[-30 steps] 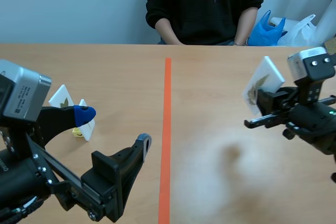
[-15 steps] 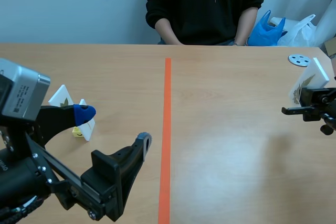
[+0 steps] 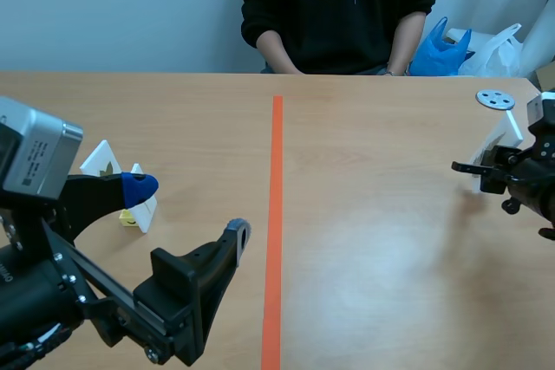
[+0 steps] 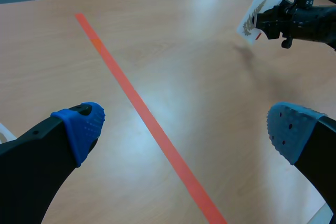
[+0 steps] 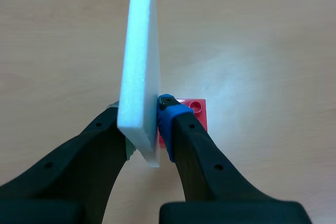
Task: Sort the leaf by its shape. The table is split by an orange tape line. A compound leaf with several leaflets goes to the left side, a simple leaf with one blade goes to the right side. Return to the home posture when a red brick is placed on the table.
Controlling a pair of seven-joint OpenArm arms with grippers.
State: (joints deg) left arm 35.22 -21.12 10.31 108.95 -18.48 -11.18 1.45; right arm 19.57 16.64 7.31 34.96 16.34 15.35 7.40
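A white foam card (image 4: 255, 14) with a feathery brown leaf on its face stands on a small red brick base (image 5: 191, 114). My right gripper (image 3: 482, 171) is shut on the card (image 5: 139, 77), which shows edge-on between its fingers, low over the table's far right side. The card (image 3: 501, 140) is partly hidden by the arm in the scene view. My left gripper (image 3: 189, 210) hangs open with nothing in it near the front left, and its own view (image 4: 184, 129) looks across the orange tape line (image 4: 131, 98).
Two white leaf cards (image 3: 101, 160) (image 3: 143, 201) stand on the left side beyond my left gripper. A grey disc (image 3: 494, 99) lies at the far right. A person sits across the table, with blue and white bags (image 3: 442, 45) beside them.
My right arm has carried the card rightward and down, from mid-height over the right half to low near the table's right edge. The left arm has kept still.
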